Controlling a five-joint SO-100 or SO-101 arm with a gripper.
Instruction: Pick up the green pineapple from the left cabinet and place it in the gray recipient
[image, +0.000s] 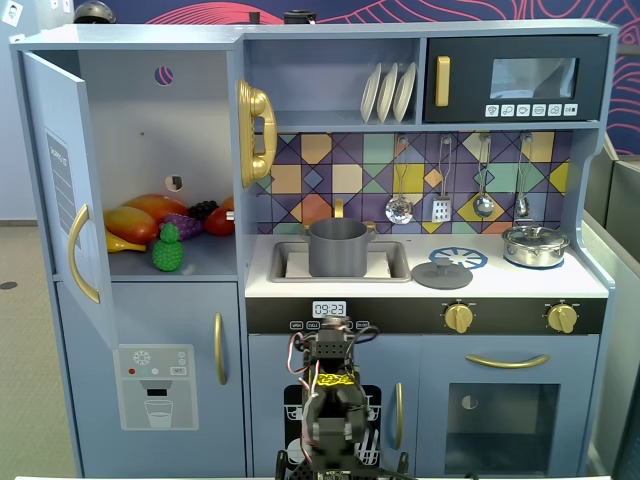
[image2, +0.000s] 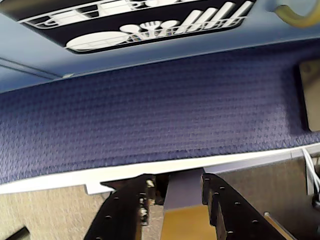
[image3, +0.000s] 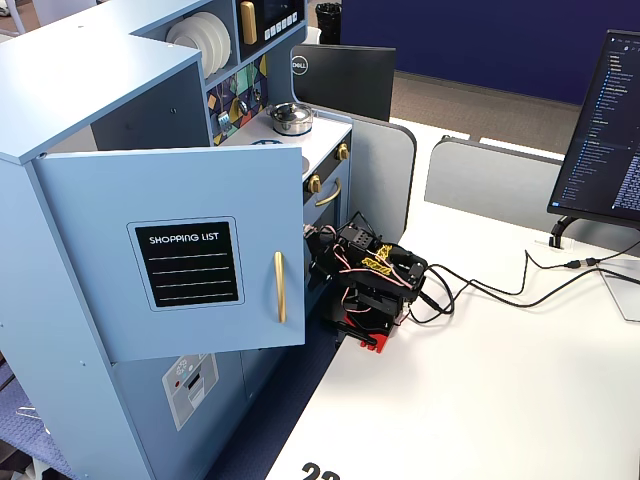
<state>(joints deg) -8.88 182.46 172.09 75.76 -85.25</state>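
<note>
From my folded arm, the small bumpy green pineapple sits at ten o'clock, upright on the light-blue left cabinet shelf; my black claw is slightly parted, empty.

Lighting's bright and even in both fixed views, soft shadows only, deepest inside the left cabinet. The shiny silver pot catches small glints. The wrist view is softer: the tool at the bottom edge looks dark and blurry, and the blue mat is only mildly sharp.
</note>
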